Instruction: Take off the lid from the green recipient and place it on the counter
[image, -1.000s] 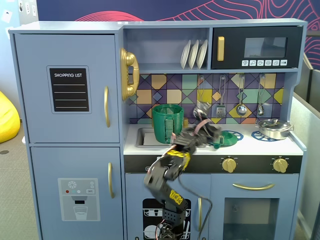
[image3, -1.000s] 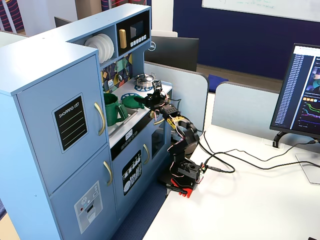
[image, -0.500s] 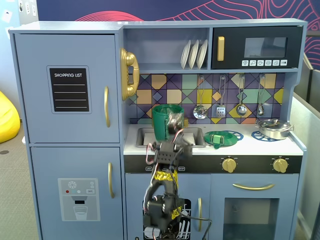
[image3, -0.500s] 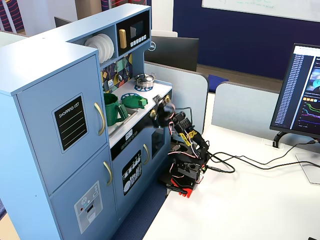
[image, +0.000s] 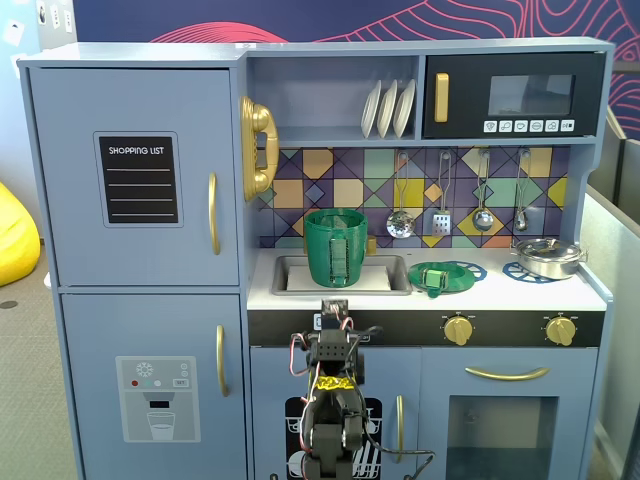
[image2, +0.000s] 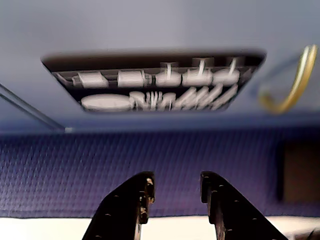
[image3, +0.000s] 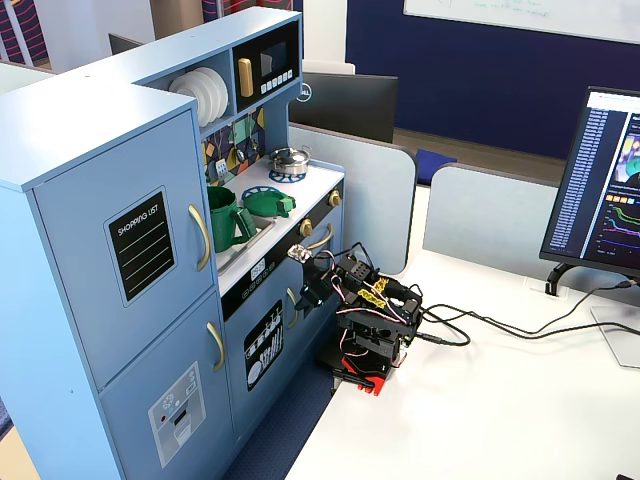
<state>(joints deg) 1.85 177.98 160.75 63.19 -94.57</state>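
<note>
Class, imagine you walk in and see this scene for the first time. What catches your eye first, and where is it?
The tall green recipient stands open in the sink of the blue toy kitchen, bright against the white counter. Its round lid lies flat on the counter to the right in a fixed view, apart from it. In front of the lower cabinet doors the robot arm sits folded low, its claw slightly open and holding nothing, as the wrist view shows.

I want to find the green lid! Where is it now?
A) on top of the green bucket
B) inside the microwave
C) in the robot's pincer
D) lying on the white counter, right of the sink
D: in a fixed view, the green lid lies flat on the white counter, right of the sink, while the green bucket stands open.
</note>
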